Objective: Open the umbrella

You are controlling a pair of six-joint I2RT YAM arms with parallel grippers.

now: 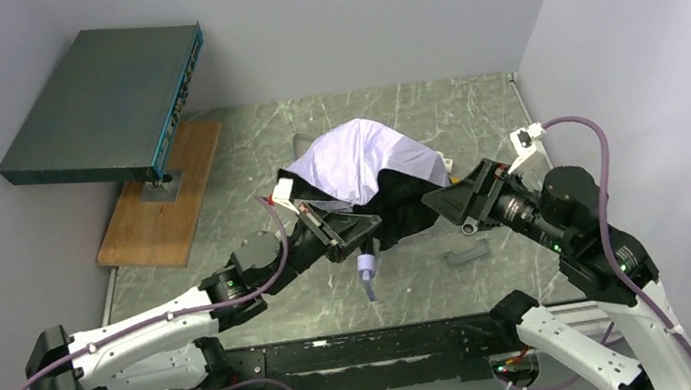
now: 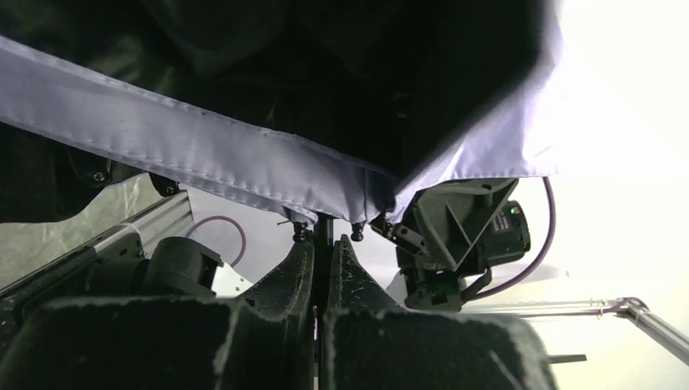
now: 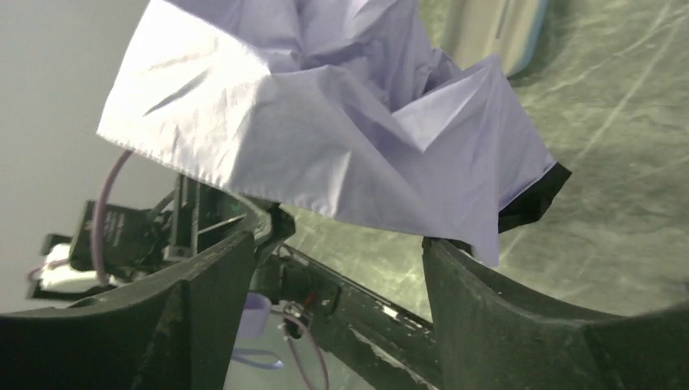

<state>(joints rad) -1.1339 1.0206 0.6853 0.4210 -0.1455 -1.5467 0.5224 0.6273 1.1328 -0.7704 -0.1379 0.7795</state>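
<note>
While half-spread above mid-desk, the pale lavender fabric umbrella (image 1: 362, 157) sits between both arms. Left pincer (image 2: 325, 244) clenched on its thin black shaft (image 2: 324, 231), visible only from the left wrist. Right pincer (image 3: 341, 244) released, fingers wide apart at the canopy's edge. Green-grey marbled desk (image 1: 235, 149), plain grey walls (image 1: 348, 13).
</note>
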